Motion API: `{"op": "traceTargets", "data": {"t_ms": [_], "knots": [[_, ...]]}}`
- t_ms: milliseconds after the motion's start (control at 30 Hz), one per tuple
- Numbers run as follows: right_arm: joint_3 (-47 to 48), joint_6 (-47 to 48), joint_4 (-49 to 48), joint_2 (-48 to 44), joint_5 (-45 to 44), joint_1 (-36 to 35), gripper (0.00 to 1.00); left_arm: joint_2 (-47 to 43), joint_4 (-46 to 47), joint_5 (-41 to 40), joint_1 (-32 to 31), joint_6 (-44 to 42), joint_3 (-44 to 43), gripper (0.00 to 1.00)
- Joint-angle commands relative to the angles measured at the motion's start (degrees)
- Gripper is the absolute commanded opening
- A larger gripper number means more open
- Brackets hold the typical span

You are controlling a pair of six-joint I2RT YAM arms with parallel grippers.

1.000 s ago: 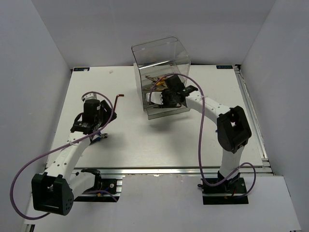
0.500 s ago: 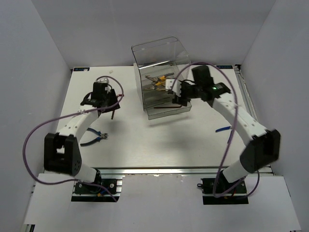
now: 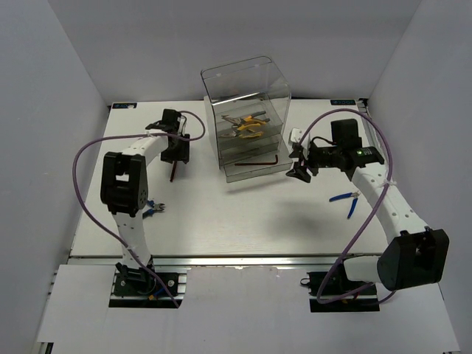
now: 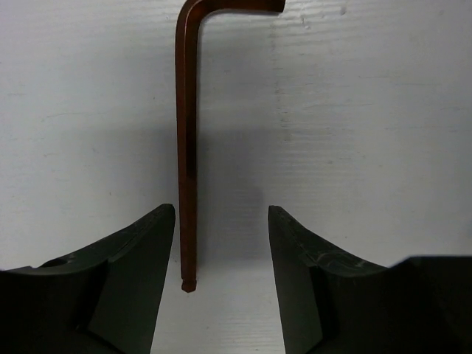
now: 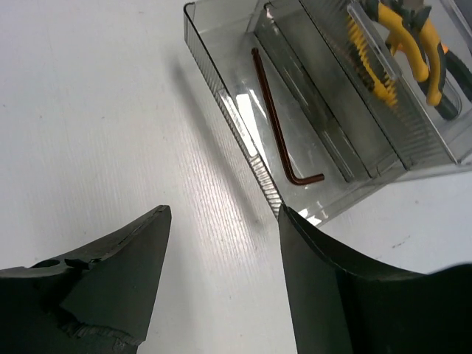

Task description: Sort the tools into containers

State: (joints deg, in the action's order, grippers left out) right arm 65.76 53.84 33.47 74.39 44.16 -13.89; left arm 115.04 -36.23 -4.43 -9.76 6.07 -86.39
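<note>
The clear cabinet (image 3: 247, 88) stands at the back centre with two drawers pulled out. The lower drawer (image 3: 254, 171) holds a dark hex key (image 3: 264, 158), also seen in the right wrist view (image 5: 276, 125). The upper drawer holds yellow-handled pliers (image 3: 248, 124) (image 5: 398, 44). My right gripper (image 3: 299, 168) (image 5: 225, 251) is open and empty, just right of the lower drawer's front. My left gripper (image 3: 175, 151) (image 4: 221, 247) is open over a second hex key (image 3: 172, 172) (image 4: 187, 147) lying on the table. The key's long shank lies between the fingers, close to the left one.
Blue-handled pliers (image 3: 152, 209) lie on the table at the left, near my left arm's elbow. A blue-handled cutter (image 3: 346, 199) lies at the right, under my right forearm. Grey walls close in the white table (image 3: 221, 214) on three sides.
My left gripper moved down to the far hex key. My right gripper drew back out of the cabinet to the right, leaving a hex key in the lower drawer.
</note>
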Motion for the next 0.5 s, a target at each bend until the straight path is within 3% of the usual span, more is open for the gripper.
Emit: {"op": "traceTargets", "data": {"t_ms": [0,467], "knots": [[-0.54,-0.59,1.33,-2.41,3.73,2.37,0.67,1.31,-2.97,-0.76,1.23,-3.78,-4.57,0.65],[-0.72,-1.90,3.26,-2.14,4.27,6.42,0.67,6.86,0.45,3.20,3.08,-1.32,-3.35,0.56]]}}
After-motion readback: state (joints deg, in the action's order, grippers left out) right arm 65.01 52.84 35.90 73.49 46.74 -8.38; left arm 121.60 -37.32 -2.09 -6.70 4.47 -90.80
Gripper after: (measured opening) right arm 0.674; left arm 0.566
